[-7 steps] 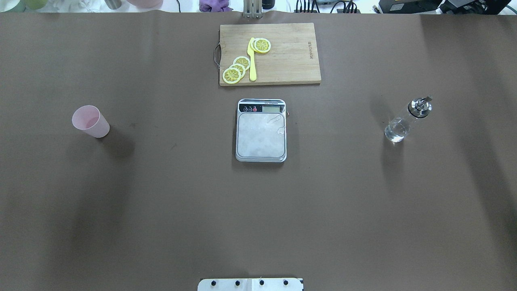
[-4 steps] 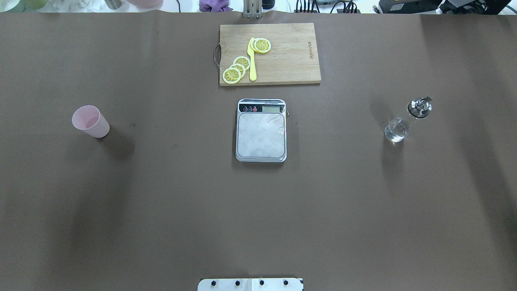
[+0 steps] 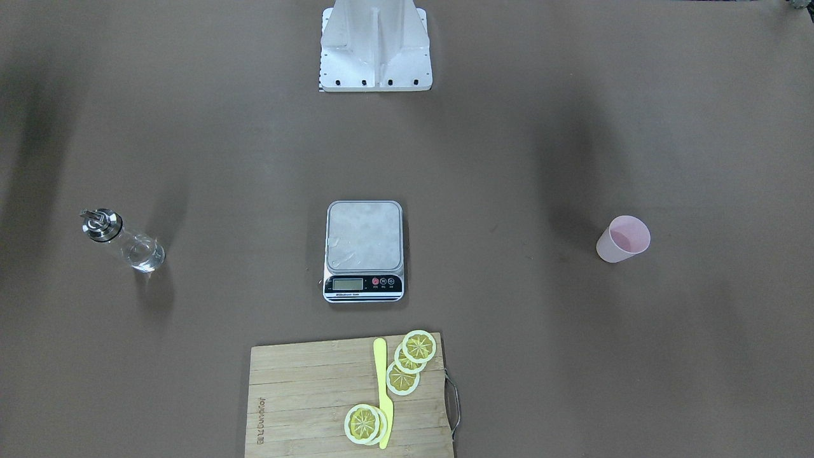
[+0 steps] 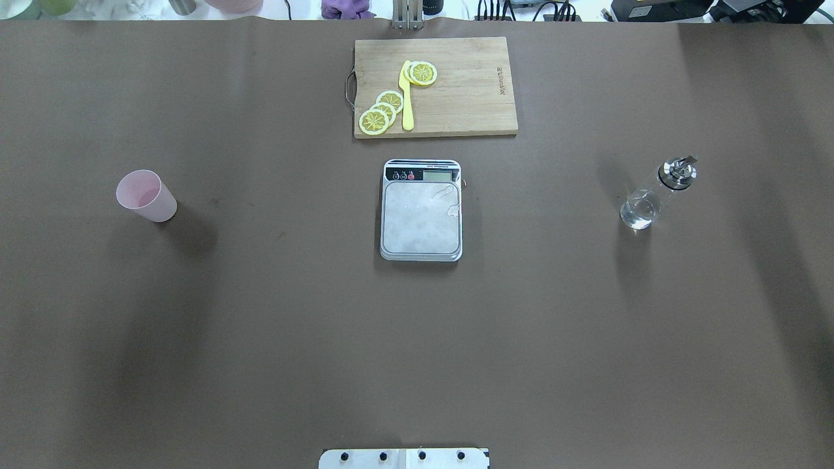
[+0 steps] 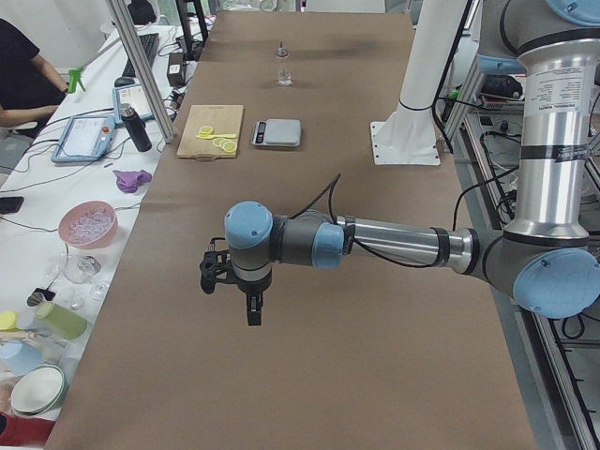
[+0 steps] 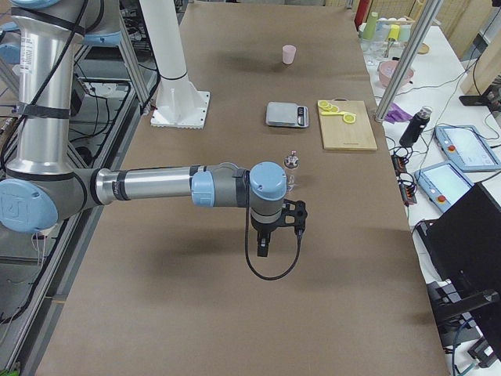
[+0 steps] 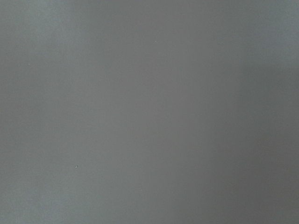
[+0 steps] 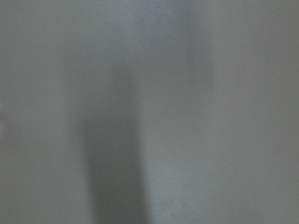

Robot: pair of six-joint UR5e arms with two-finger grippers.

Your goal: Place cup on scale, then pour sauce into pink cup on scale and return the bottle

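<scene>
The pale pink cup stands upright on the table's left side, also seen as the cup. The scale sits at the centre with a bare steel platform. The glass bottle with a metal pourer stands on the right, clear sauce in its base. My left gripper hangs over bare table in the exterior left view only. My right gripper hangs just in front of the bottle in the exterior right view only. I cannot tell whether either is open or shut. Both wrist views show blurred table surface.
A wooden cutting board with lemon slices and a yellow knife lies behind the scale. The robot's base plate is at the near edge. Clutter sits on the white bench beyond the table, and a person sits behind the bench.
</scene>
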